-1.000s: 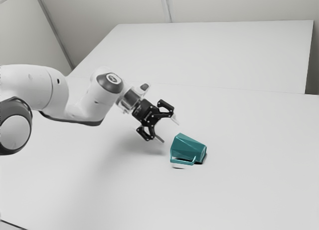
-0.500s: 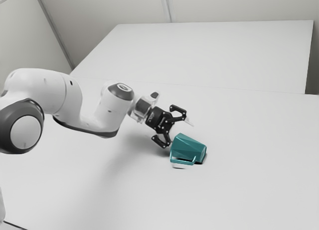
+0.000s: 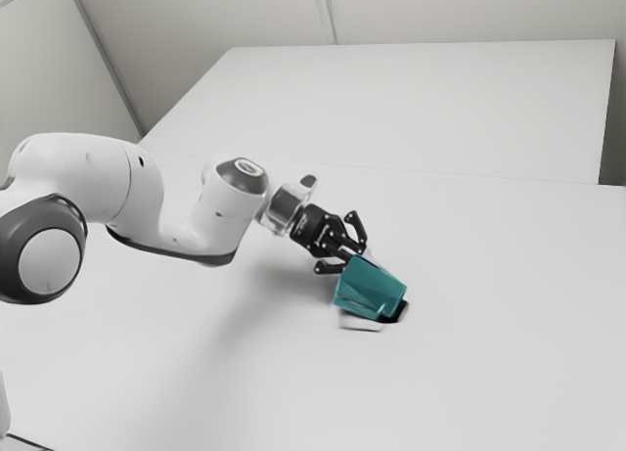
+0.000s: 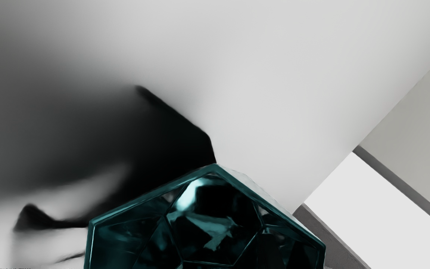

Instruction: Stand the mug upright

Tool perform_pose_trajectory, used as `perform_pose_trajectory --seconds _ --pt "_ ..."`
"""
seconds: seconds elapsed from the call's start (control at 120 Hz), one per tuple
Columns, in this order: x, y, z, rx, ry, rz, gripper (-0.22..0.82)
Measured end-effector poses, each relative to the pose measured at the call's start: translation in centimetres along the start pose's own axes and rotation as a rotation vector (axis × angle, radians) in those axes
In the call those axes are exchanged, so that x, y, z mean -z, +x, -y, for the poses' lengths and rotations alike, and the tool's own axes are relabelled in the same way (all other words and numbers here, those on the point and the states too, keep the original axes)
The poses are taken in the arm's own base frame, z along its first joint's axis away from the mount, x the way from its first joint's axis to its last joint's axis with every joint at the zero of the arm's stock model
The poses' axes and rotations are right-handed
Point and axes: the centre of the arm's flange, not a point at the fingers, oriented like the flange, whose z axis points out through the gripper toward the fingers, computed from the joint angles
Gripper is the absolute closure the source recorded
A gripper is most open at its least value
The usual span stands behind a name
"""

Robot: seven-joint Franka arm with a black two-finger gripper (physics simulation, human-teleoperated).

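Mug [image 3: 370,287] still on its side, not upright, mouth twd the gripper [image 3: 360,256], but it's rolled a bit vs. a sec ago. Gripper's closed in & now has the mug by its rim; prob. next: lift & tip it base-down on the tabletop [image 3: 499,324], w/o slip.

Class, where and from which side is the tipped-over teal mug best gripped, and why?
Probably best: pinch the mug by its rim, coming from the mouth side, the exterior view's left. It is tipped with its open mouth facing the gripper, and the rim offers a slim edge.
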Motion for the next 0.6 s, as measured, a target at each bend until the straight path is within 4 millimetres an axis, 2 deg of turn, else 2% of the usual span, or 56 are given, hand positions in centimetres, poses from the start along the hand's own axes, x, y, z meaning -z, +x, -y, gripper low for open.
perform_pose_trajectory --seconds 0.133,0.2,0.408,0.6 --pt "-0.1 -0.3 -0.8 -0.009 0.004 -0.016 0.76" --pt "0.4 -1.2 -1.9 -0.043 0.028 -0.040 0.76" --pt "4.0 -5.9 -5.9 -0.215 0.207 -0.158 0.78" --pt "7.5 -8.5 -6.9 -0.342 0.457 -0.287 0.78"
